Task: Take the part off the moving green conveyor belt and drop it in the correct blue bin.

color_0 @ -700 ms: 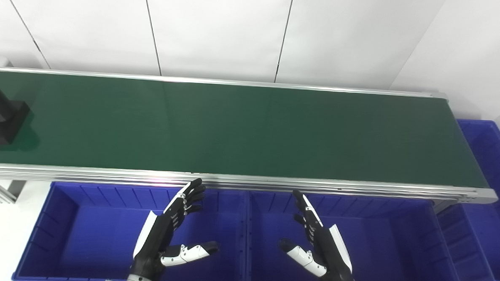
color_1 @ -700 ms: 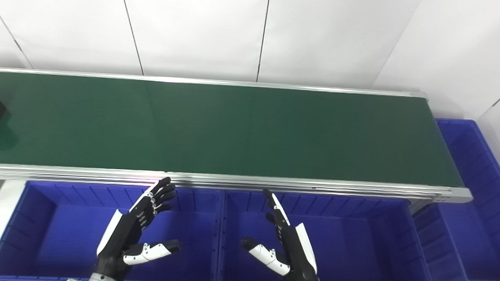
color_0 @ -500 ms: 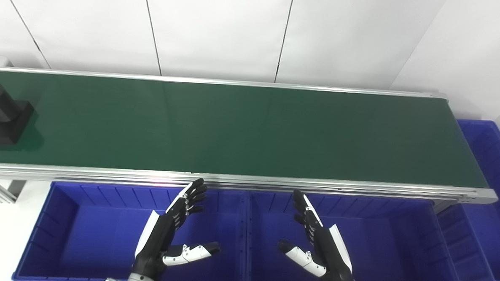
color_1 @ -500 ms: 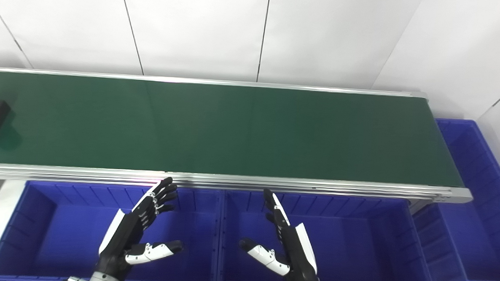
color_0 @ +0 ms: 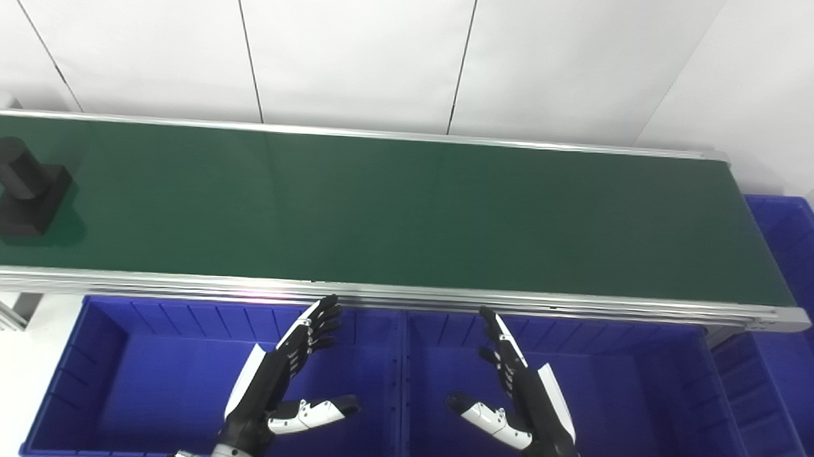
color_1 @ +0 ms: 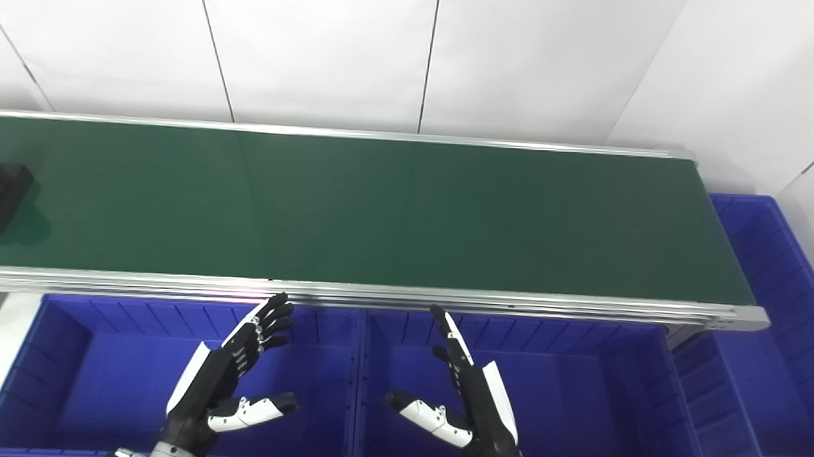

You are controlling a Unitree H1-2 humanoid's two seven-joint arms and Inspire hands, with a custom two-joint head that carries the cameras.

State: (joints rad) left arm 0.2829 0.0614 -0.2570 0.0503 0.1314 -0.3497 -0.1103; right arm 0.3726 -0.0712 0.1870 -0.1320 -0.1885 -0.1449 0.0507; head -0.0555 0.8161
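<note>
Part (color_0: 24,188) sits at the far left end of my green conveyor belt (color_0: 408,211), a black piece with a round cylinder rising from a blocky square base, nearer the belt's front rail than its back rail. I see nothing else riding on the belt along its whole length.

Both of my hands hang below the belt's front rail, well apart from the part. My left hand (color_0: 278,381) floats over the left blue bin (color_0: 98,380), palm turned inward, fingers spread and thumb stuck out to the side, holding nothing. My right hand (color_0: 523,398) mirrors it over the middle blue bin (color_0: 646,404), also spread wide with nothing in it. The two palms face each other across the wall shared by the two bins.

A third blue bin (color_0: 798,328) stands off the belt's right end. White wall panels (color_0: 360,48) rise behind the belt's back rail.
</note>
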